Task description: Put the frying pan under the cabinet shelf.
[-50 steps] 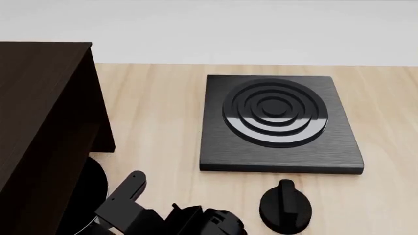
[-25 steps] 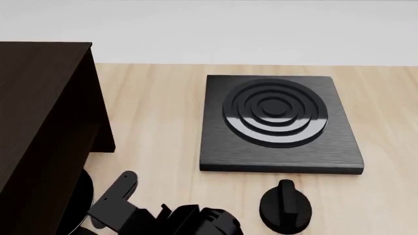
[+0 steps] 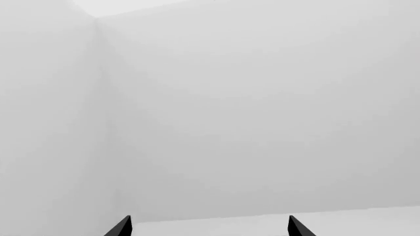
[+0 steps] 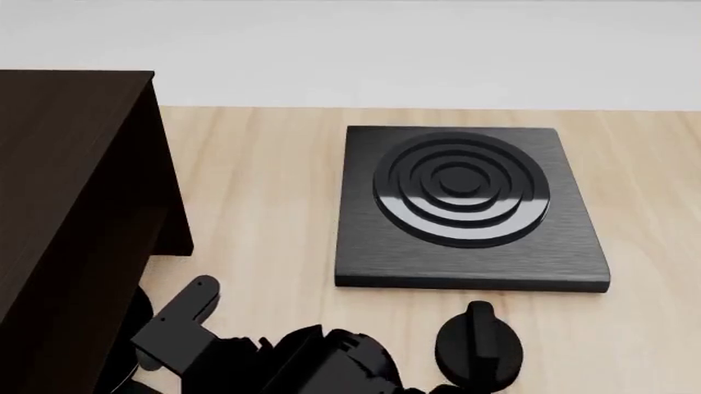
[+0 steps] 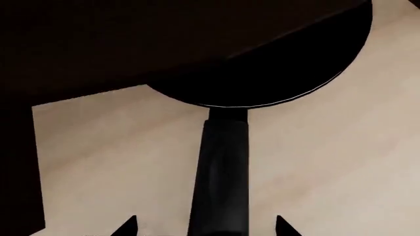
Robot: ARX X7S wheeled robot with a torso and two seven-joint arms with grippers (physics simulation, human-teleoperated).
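The frying pan (image 5: 288, 73) is glossy black with a thin silvery rim, and part of it lies under the dark cabinet shelf (image 5: 98, 39). Its long handle (image 5: 222, 167) runs back between the fingertips of my right gripper (image 5: 204, 227), which is open with a gap on each side of the handle. In the head view the cabinet shelf (image 4: 66, 164) fills the left side. The pan's round edge (image 4: 199, 289) sticks out beside it, left of my right arm (image 4: 318, 361). My left gripper (image 3: 208, 229) is open and faces a blank pale wall.
A square black burner plate (image 4: 471, 205) with concentric rings lies on the wooden table (image 4: 263, 189) to the right of the cabinet. A round black knob (image 4: 478, 345) stands near the table's front, right of my arm.
My right arm and the pan's handle have shifted left toward the cabinet. The pan has slid farther under it, and less of its round body shows in the head view.
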